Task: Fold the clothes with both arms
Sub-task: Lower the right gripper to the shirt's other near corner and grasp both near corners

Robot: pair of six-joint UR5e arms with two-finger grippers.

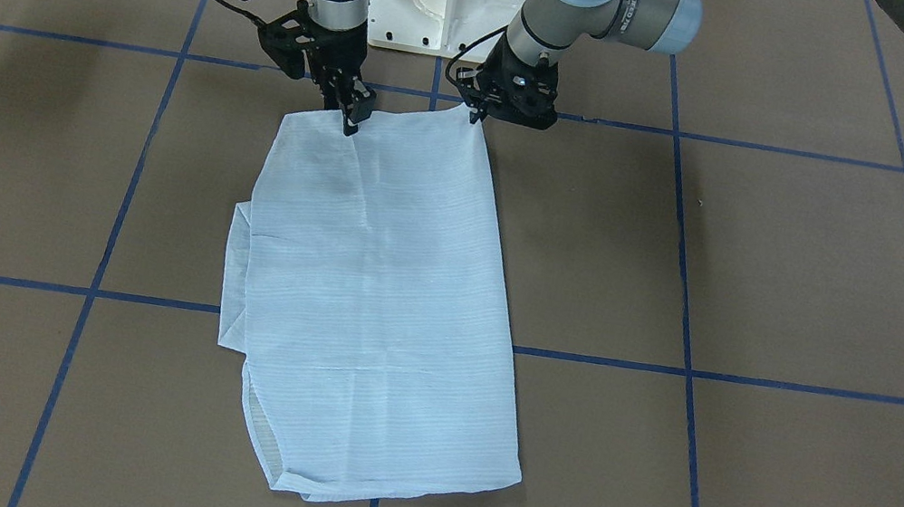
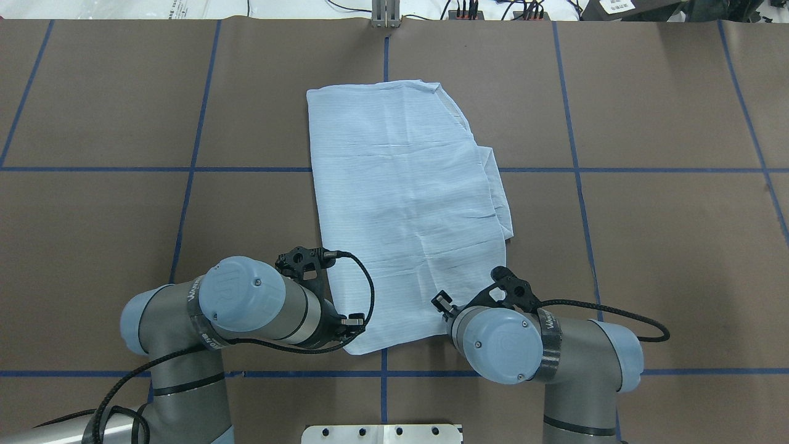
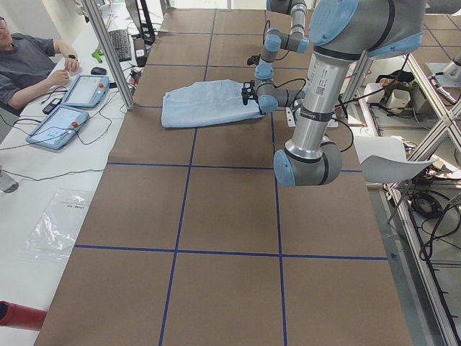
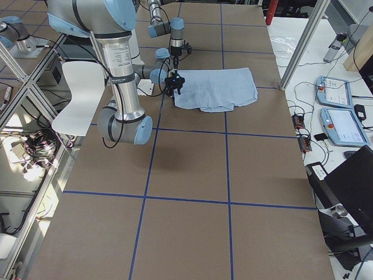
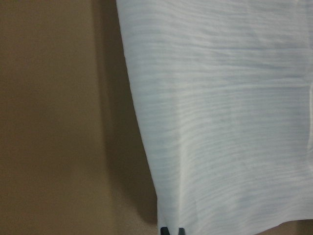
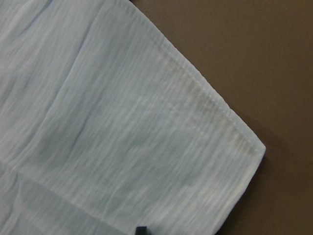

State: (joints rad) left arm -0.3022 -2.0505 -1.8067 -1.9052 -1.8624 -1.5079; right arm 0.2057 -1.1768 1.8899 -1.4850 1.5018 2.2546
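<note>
One narrow pinch: left tool [image 1: 475,113] grips the shirt [image 1: 380,297] at one top corner, right tool is closing on the other, upper centre, on the desk [image 1: 778,281].

The left end effector [image 1: 475,113] is clamped; the right end effector [image 1: 352,123] is still closing.

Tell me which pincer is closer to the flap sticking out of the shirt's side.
Right. The right pincer sits at the shirt corner on the flap's side; the left pincer sits at the opposite corner.
</note>
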